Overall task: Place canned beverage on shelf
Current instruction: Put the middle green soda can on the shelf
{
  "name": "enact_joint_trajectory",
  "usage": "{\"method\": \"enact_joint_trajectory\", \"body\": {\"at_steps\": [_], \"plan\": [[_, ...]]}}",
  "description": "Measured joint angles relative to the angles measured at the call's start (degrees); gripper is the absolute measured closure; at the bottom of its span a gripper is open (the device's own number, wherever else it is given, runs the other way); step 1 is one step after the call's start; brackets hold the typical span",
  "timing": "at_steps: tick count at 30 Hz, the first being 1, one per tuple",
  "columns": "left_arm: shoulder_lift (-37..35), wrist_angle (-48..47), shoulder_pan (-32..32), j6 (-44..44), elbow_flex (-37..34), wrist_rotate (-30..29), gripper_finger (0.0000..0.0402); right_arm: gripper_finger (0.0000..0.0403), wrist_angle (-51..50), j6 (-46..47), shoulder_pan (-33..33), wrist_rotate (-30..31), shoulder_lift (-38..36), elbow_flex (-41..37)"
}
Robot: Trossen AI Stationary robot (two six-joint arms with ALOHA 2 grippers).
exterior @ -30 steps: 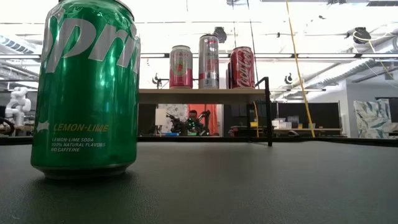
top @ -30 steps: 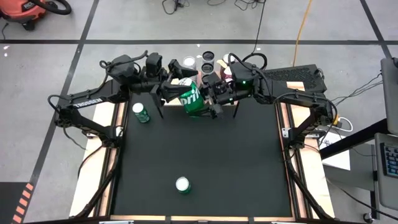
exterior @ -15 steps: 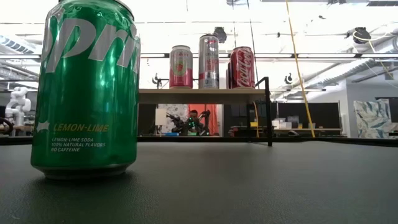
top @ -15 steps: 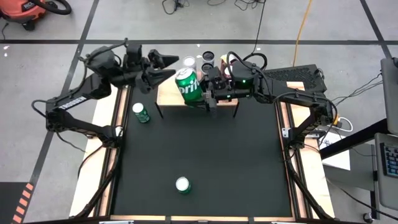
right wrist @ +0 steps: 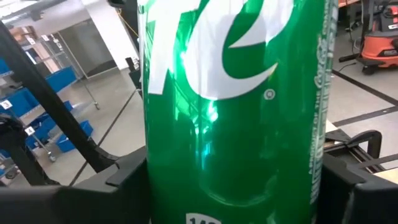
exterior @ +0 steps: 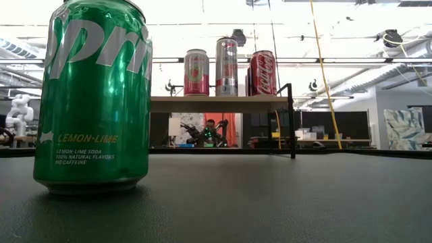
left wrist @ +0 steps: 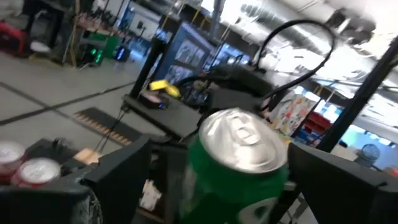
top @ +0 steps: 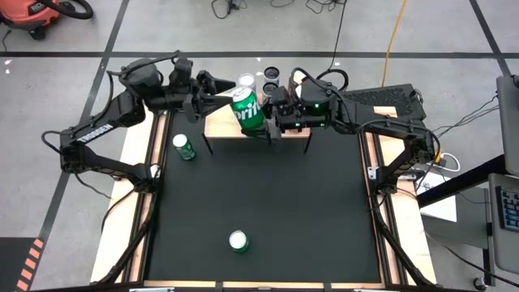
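A green Sprite can (top: pixel 246 111) is clamped between the jaws of the right gripper (top: pixel 272 115), held above the shelf (top: pixel 219 123) at the table's far edge. The can's long axis is tilted, top leaning far and left. The can sits left of the right gripper, over the shelf's bare left part; other cans (top: pixel 270 80) occupy the far right. The left gripper (top: pixel 212 88) is spread wide, empty, just left of the can. Righting the can is judged needed before lowering.

Black table (top: pixel 259 203) bears 2 green cans (top: pixel 184 147); wooden shelf (exterior: pixel 216 100) bears several cans (exterior: pixel 227 67).
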Motion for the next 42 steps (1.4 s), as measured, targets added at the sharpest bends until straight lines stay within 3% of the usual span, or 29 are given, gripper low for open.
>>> {"method": "enact_joint_trajectory", "body": {"at_steps": [4, 15, 26, 38, 42], "plan": [[0.0, -2.4, 0.6, 0.9, 0.0, 0.0, 0.0004, 0.0119, -0.5, 0.1, 0.0, 0.0, 0.0, 0.0], [1.2, -1.7, 0.6, 2.0, 0.0, 3.4, 0.0003, 0.0119, -0.5, 0.4, 0.0, 0.1, 0.1, 0.0], [5.2, 4.7, -0.7, 1.5, -0.1, 6.0, 0.0003, 0.0119, -1.1, 0.4, 0.0, 0.1, 0.1, 0.0], [5.6, 4.8, -1.4, -0.1, -0.1, 6.0, 0.0006, 0.0119, -2.2, 0.3, 0.0, 0.5, 0.2, 0.0], [5.6, 4.7, -1.4, -0.1, -0.1, 5.9, 0.0025, 0.0119, -2.2, 0.1, 0.0, 1.4, 0.2, 0.0]]}}
